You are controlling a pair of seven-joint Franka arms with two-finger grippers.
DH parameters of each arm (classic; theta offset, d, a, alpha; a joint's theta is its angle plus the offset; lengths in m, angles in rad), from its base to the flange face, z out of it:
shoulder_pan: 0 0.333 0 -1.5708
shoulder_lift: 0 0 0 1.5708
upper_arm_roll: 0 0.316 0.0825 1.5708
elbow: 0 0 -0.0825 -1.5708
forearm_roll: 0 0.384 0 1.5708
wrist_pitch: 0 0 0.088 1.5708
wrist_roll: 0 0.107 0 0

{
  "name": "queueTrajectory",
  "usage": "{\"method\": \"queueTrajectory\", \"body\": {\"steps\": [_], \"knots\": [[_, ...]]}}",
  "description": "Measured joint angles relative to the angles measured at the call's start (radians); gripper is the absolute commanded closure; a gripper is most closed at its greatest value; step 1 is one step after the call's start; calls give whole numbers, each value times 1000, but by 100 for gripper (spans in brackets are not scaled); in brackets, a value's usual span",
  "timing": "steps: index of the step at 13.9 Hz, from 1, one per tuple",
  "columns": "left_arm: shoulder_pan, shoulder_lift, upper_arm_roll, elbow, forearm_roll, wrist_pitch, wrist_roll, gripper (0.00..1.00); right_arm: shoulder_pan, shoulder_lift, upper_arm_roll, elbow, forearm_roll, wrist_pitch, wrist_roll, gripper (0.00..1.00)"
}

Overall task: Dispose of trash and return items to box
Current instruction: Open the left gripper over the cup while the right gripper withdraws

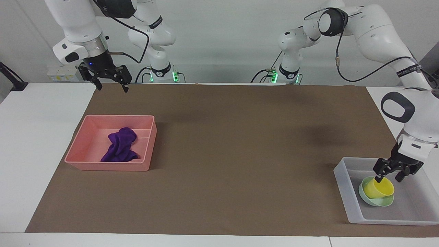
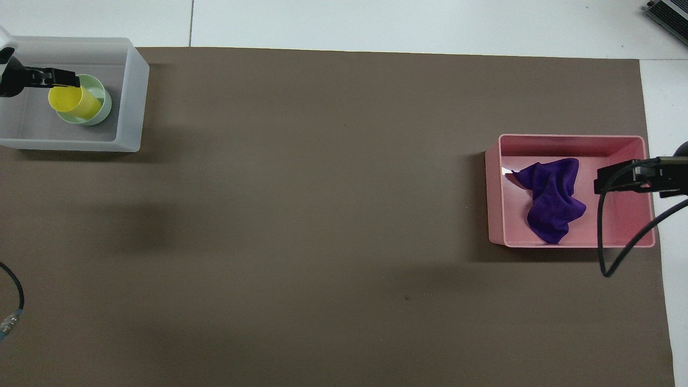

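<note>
The purple rag point(image 1: 120, 145) point(image 2: 551, 201) lies crumpled in the pink tray point(image 1: 106, 167) point(image 2: 492, 199). My right gripper point(image 1: 112, 88) point(image 2: 604, 183) hangs high and open with nothing in it, over the pink tray's end toward the right arm's side. The yellow cup point(image 1: 379, 188) point(image 2: 72, 100) rests tilted in the mint-green bowl point(image 1: 384, 202) point(image 2: 105, 105), inside the translucent box point(image 1: 344, 190) point(image 2: 134, 97). Just above the cup's rim is my left gripper point(image 1: 388, 178) point(image 2: 67, 79), open and holding nothing.
A brown mat point(image 1: 240, 154) covers most of the white table. A black cable point(image 2: 607, 258) loops down from the right arm over the pink tray. Another cable end point(image 2: 11, 317) lies at the left arm's end.
</note>
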Motion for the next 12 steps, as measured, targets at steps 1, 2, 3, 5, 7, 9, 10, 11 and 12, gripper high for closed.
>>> {"method": "queueTrajectory", "body": {"steps": [1, 2, 3, 5, 7, 9, 10, 11, 12], "knots": [[-19, -43, 0, -18, 0, -34, 0, 0, -3, -5, -2, 9, 0, -11, -27, 0], [-38, -86, -1, -50, 1, -51, 0, 0, -8, -8, -4, 12, 0, -14, -42, 0], [-58, -130, -2, -92, 1, -60, 0, 0, -14, -10, -5, 13, 0, -14, -47, 0], [-104, -221, -3, -189, 1, -72, 0, 0, -17, -10, -6, 13, 0, -14, -50, 0], [-143, -303, -3, -259, 1, -124, -1, 0, -17, -10, -6, 12, 0, -14, -50, 0], [-176, -367, -3, -288, 1, -205, -3, 0, -16, -10, -6, 11, 0, -14, -50, 0], [-191, -395, -3, -299, 1, -238, -13, 0, -16, -10, -6, 11, 0, -14, -50, 0], [-204, -421, -3, -310, 1, -264, -26, 0, -16, -10, -6, 11, 0, -14, -50, 0], [-217, -443, -3, -318, 1, -291, -34, 0, -16, -10, -6, 10, 0, -14, -50, 0]]}}
